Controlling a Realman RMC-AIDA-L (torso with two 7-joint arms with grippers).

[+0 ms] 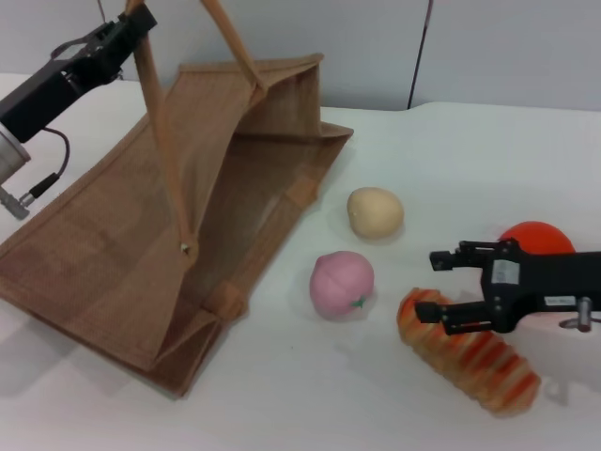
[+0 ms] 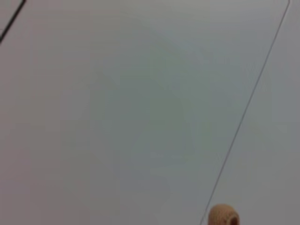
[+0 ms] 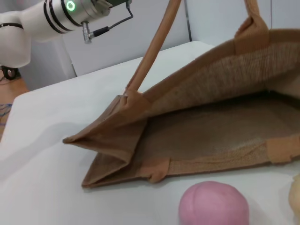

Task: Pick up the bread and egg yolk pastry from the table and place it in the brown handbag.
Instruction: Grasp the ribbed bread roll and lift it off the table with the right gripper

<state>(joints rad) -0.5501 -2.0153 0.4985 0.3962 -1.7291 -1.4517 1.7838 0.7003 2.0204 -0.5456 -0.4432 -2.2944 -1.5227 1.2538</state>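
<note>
Item: bread (image 1: 470,361); long striped loaf lying on the white worktop (image 1: 441,160) at near right; long axis runs from its left end, nearer the middle, out toward the near right corner. Item: right gripper (image 1: 432,287); released, jaws spread, empty; poised over the loaf's left end, pointing left, so the bread lies directly beneath and trails away to its right; plainly the nearer arm for this pick. Item: egg yolk pastry (image 1: 376,212); pale ball, farther off, beyond a pink ball (image 1: 342,284); well apart from the gripper. Item: brown handbag (image 1: 188,216); lies on its side at left, mouth facing right toward the foods. Item: left gripper (image 1: 133,21); far left, raised, clenched on one handle (image 1: 161,141), lifting the mouth open. Item: orange-red fruit (image 1: 535,237); behind the right arm.
</note>
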